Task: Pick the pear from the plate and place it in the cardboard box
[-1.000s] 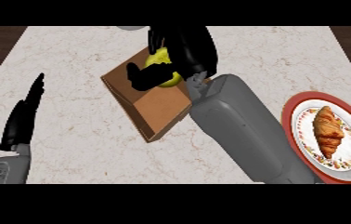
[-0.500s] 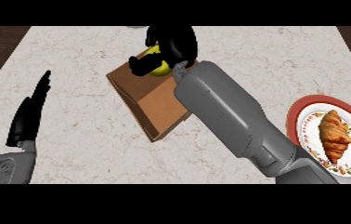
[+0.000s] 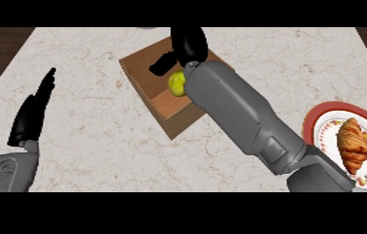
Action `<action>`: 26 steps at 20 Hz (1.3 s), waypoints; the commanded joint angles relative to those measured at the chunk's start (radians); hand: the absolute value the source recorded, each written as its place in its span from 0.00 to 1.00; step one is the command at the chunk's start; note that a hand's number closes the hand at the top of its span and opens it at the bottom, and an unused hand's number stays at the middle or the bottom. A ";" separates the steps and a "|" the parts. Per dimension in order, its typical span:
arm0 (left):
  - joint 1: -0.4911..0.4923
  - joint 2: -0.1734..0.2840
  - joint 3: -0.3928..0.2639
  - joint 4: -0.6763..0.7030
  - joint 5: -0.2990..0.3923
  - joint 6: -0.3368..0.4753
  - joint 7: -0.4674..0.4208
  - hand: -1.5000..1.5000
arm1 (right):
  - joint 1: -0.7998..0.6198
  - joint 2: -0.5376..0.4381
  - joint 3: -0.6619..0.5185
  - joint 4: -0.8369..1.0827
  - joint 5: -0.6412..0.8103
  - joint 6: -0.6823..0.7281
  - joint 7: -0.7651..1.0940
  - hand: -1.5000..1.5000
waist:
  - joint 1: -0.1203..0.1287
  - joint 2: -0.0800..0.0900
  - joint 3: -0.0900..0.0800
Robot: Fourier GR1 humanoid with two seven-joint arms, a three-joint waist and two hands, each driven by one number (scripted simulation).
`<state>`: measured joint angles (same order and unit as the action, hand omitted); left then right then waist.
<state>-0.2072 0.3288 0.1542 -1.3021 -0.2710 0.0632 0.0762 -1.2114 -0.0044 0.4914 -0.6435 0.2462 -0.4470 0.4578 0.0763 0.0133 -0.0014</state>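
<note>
One pear (image 3: 176, 83), one cardboard box (image 3: 154, 99), one plate (image 3: 316, 126), one croissant (image 3: 353, 144), and my two hands on one marble counter (image 3: 93, 145). The pear is yellow-green and sits inside the box, on its brown floor, near the box's middle; part of it is hidden behind my right forearm, so I can't tell exactly how it rests. The box is a shallow open carton, turned at an angle on the counter, w/ nothing else visible in it besides the pear. My right hand (image 3: 188, 44) is over the far part of the box, just above the pear: fingers point away from me and look relaxed rather than curled, thumb sticks out to the left, and nothing is between them; whether the hand touches the pear I can't tell, since the wrist covers that spot. My right forearm runs from the lower right corner diagonally across the box's near right edge. The plate is red-rimmed w/ a white centre, at the right edge of the view, well apart from the box, and partly cut off; it holds the one croissant and no other item that I can see. My left hand (image 3: 32, 114) is at the left side of the counter, fingers straight and together, pointing up, holding nothing, well apart from the box.
</note>
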 commanded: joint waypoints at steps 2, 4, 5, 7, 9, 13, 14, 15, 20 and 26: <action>0.010 0.013 0.022 0.008 0.018 -0.015 -0.024 0.50 | 0.004 0.004 0.025 0.024 -0.074 -0.138 -0.141 0.00 | -0.006 0.003 0.001; 0.044 -0.012 0.009 0.011 -0.009 0.023 -0.050 0.50 | -0.025 0.004 -0.008 0.017 -0.090 -0.174 -0.168 0.00 | -0.019 0.000 0.001; 0.019 0.004 0.008 0.015 -0.003 -0.001 -0.039 0.50 | 0.005 0.004 -0.012 0.027 -0.111 -0.228 -0.215 0.00 | -0.010 0.005 0.001; 0.034 -0.015 0.011 0.005 -0.006 0.021 -0.023 0.50 | -0.034 0.004 -0.071 0.012 -0.141 -0.254 -0.227 0.00 | -0.022 0.000 0.001; 0.086 0.007 0.029 -0.054 0.011 0.005 -0.013 0.50 | -0.001 0.004 -0.124 -0.035 -0.155 -0.263 -0.256 0.00 | -0.047 -0.010 0.002; 0.091 0.011 0.046 -0.049 0.009 0.010 -0.010 0.50 | 0.077 -0.030 -0.165 -0.157 -0.181 -0.214 -0.296 0.00 | -0.075 -0.016 0.002; 0.118 -0.014 0.022 -0.076 -0.007 0.023 0.000 0.50 | 0.087 -0.064 -0.218 -0.125 -0.215 -0.189 -0.363 0.00 | -0.066 -0.012 0.002; 0.069 0.026 0.072 0.027 0.017 0.006 -0.062 0.50 | 0.113 -0.068 -0.205 -0.186 -0.209 -0.171 -0.332 0.00 | -0.080 -0.014 0.001; 0.118 0.032 0.080 -0.062 0.028 -0.006 -0.016 0.50 | 0.317 -0.234 -0.236 -0.368 -0.238 -0.084 -0.322 0.00 | -0.090 -0.019 0.002; 0.161 -0.003 0.070 -0.071 0.019 0.012 -0.039 0.50 | 0.511 -0.450 -0.319 -0.580 -0.295 0.056 -0.315 0.00 | -0.098 -0.020 0.002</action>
<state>-0.0815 0.3445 0.2258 -1.3606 -0.2481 0.0609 0.0634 -0.8144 -0.3259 0.2246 -1.1090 -0.0090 -0.4792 0.1492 -0.0170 -0.0060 0.0003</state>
